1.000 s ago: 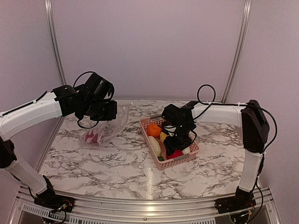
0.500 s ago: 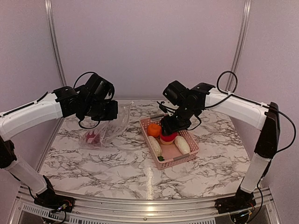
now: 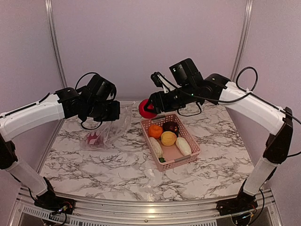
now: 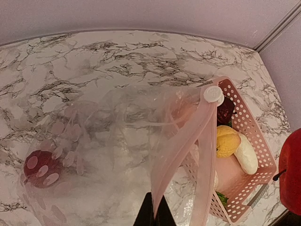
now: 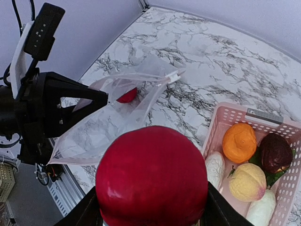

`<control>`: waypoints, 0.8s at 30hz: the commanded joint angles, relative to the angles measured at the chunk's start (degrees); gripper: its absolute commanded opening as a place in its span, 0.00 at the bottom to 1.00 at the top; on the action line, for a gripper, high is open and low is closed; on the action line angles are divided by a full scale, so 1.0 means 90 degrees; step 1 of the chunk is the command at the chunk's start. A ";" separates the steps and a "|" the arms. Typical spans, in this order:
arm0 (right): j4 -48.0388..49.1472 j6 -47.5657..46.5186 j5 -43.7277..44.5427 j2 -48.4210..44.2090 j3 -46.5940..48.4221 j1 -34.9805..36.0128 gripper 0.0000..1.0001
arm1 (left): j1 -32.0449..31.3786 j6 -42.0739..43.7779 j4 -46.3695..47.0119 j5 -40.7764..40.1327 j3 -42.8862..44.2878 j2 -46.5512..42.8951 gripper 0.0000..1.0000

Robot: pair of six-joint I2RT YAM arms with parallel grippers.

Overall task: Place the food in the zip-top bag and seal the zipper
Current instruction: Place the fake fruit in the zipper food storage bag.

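My right gripper (image 3: 151, 105) is shut on a red apple (image 3: 145, 109) and holds it in the air between the pink basket (image 3: 193, 153) and the clear zip-top bag (image 3: 109, 131). The apple fills the lower middle of the right wrist view (image 5: 151, 176). My left gripper (image 3: 109, 114) is shut on the bag's mouth edge and holds it up; in the left wrist view its fingertips (image 4: 154, 217) pinch the pinkish zipper strip (image 4: 181, 141). A dark red food (image 4: 41, 168) lies inside the bag. An orange ball (image 3: 155, 131), a yellow one (image 3: 168, 138), a dark purple one (image 3: 170, 126) and pale elongated ones (image 3: 183, 146) lie in the basket.
The basket stands right of centre on the marble table (image 3: 117, 165). The bag's white slider (image 4: 213, 94) sits at the end of the zipper, close to the basket's corner. Walls with metal rails (image 3: 54, 47) stand behind.
My right gripper took the red apple out of the basket, lifted it and carried it left towards the bag. The left gripper and the bag stayed put.
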 commanded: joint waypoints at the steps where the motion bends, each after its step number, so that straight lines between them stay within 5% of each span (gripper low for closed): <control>1: 0.0900 -0.0094 -0.0484 -0.0055 0.0190 0.0127 0.43 | -0.0022 -0.0036 0.0213 0.0017 0.0095 0.0069 0.00; 16: 0.2102 0.0129 -0.1942 0.0751 0.0105 0.0132 0.45 | -0.0021 -0.0432 0.0539 0.0216 0.0181 -0.0007 0.00; 24: 0.1693 0.0209 -0.1381 0.1034 0.0092 0.0126 0.45 | -0.0020 -0.0672 0.0733 0.0107 0.0130 -0.0365 0.00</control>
